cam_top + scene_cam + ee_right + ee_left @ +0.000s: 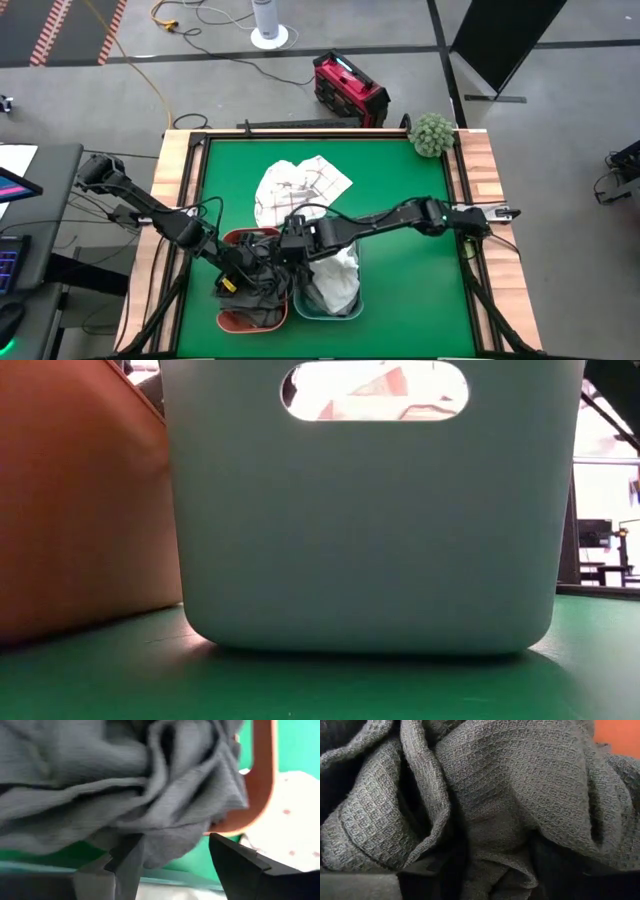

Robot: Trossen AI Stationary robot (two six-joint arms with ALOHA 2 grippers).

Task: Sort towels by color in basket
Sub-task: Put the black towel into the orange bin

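Note:
A dark grey towel [510, 785] lies bunched in the rust-orange basket [240, 322] at the table's near edge. My left gripper [490, 880] is down in this basket, open, with a fold of the towel between its fingers. My right gripper [175, 865] hangs open over the basket's right rim, just above the grey cloth [125, 785]. White towels [335, 275] fill the pale teal basket [330, 316] beside it. More white towels with thin red check lines [300, 185] lie heaped on the green table. My left gripper comes slanting down from the table's left into the dark grey towel. A fold of the towel [490, 865] lies between its two spread fingers and rests in the basket. My right gripper's one finger [127, 865] stands at the grey cloth's hanging edge; whether it touches, I cannot tell.
A round green fuzzy ball [432, 133] sits at the table's far right corner. In the low view the teal basket's wall [370, 540] and the orange basket's wall [80, 510] block the table. Bare green mat lies to the right of the baskets.

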